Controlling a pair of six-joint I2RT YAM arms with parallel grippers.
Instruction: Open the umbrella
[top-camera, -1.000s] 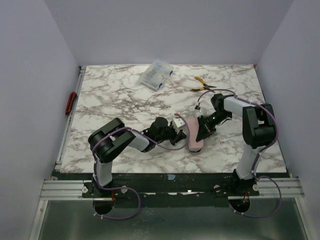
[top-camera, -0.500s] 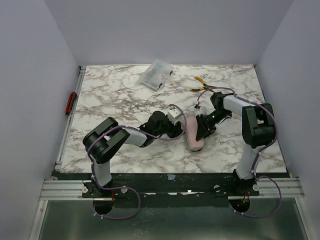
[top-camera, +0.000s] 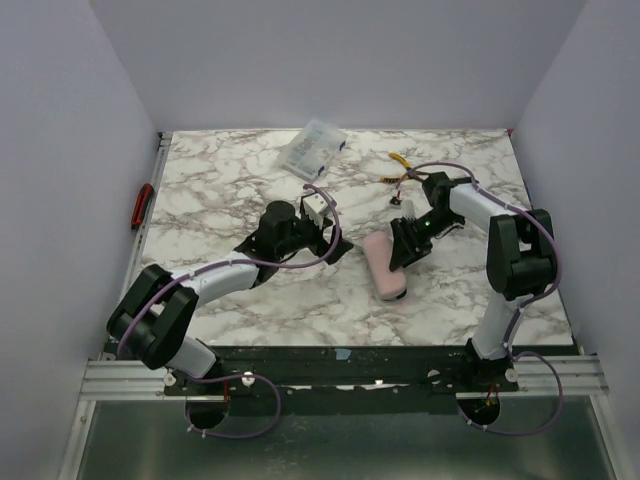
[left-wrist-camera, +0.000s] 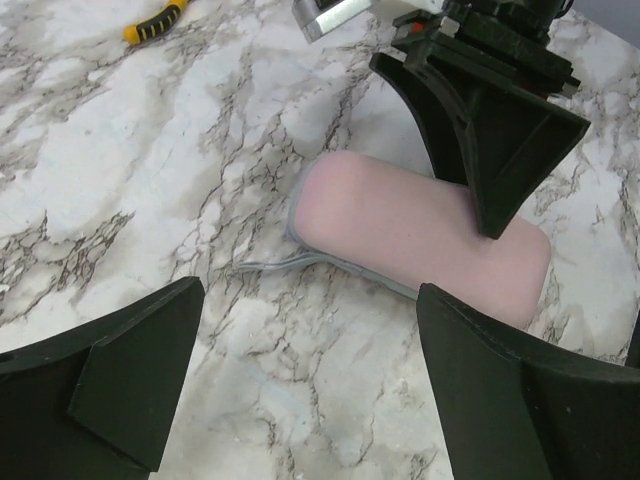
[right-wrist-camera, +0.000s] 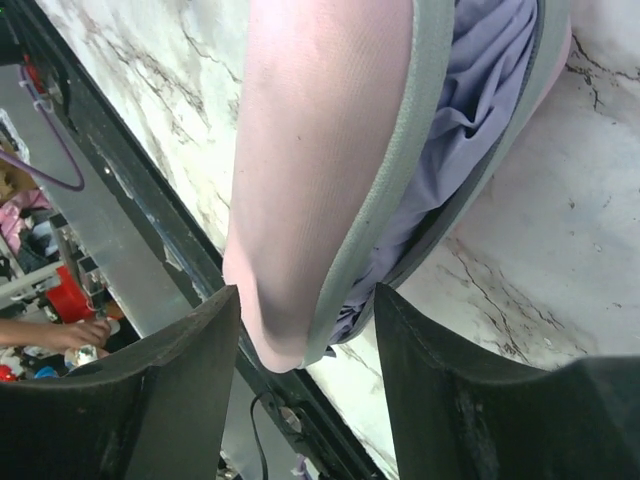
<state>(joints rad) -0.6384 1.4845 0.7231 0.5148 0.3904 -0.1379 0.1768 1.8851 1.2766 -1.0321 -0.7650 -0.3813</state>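
A pink zip pouch (top-camera: 384, 266) lies on the marble table, its grey zipper partly undone. The umbrella (right-wrist-camera: 470, 100) shows only as pale lavender fabric bunched inside the gaping pouch (right-wrist-camera: 320, 150); shaft and handle are hidden. My right gripper (top-camera: 403, 248) sits at the pouch's near end, open, its jaws straddling the pouch's tip (right-wrist-camera: 305, 300) without pinching it. My left gripper (top-camera: 330, 245) is to the left of the pouch (left-wrist-camera: 420, 235), wide open over bare marble (left-wrist-camera: 308, 300), holding nothing. The right fingers (left-wrist-camera: 480, 130) overlap the pouch's right part in the left wrist view.
A clear plastic box (top-camera: 313, 149) lies at the back of the table. Yellow-handled pliers (top-camera: 400, 165) lie behind the right arm. A red-handled tool (top-camera: 142, 205) rests on the left rail. The table's black front rail (right-wrist-camera: 130, 230) runs close below the pouch.
My left gripper opened, let go of the pouch and drew back to the left. My right gripper opened partway and slid toward the pouch's far end. The pouch stayed on the table.
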